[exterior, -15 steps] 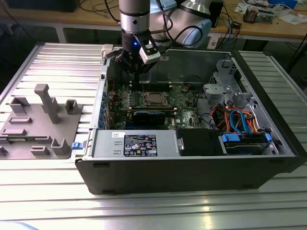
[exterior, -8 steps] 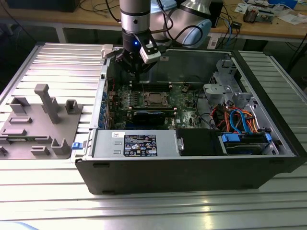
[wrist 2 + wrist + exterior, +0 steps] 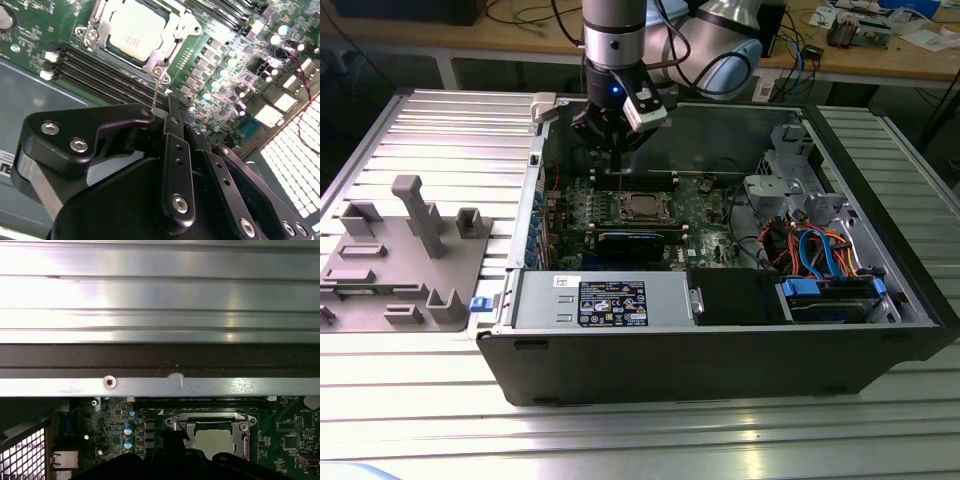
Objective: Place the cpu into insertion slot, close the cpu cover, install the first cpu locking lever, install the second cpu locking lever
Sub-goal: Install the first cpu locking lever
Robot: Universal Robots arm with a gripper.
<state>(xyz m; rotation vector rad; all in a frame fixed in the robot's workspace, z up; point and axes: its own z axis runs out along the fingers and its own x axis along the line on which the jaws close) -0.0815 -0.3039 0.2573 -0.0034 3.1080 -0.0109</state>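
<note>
**Lever step in hand: cpu seated, cover down, hand on a raised locking lever.**
On the bench (image 3: 620, 440) the open computer case (image 3: 720, 350) fills the middle of the exterior view, and the hand (image 3: 618, 140) hangs just above centre over the motherboard (image 3: 225, 75). At centre sits the insertion slot (image 3: 642, 207). The cpu cover (image 3: 172, 37) lies flat on it, with the cpu (image 3: 136, 30) showing through the cut-out. The fingers are drawn together, apparently pinching the tip of the thin locking lever (image 3: 156, 90) that stands up from a slot corner. Seating it, I judge, calls for a downward swing and a tuck under its catch.

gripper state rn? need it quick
Gripper: jaws closed, pinching the thin locking lever that stands up at the corner of the CPU cover.
</note>
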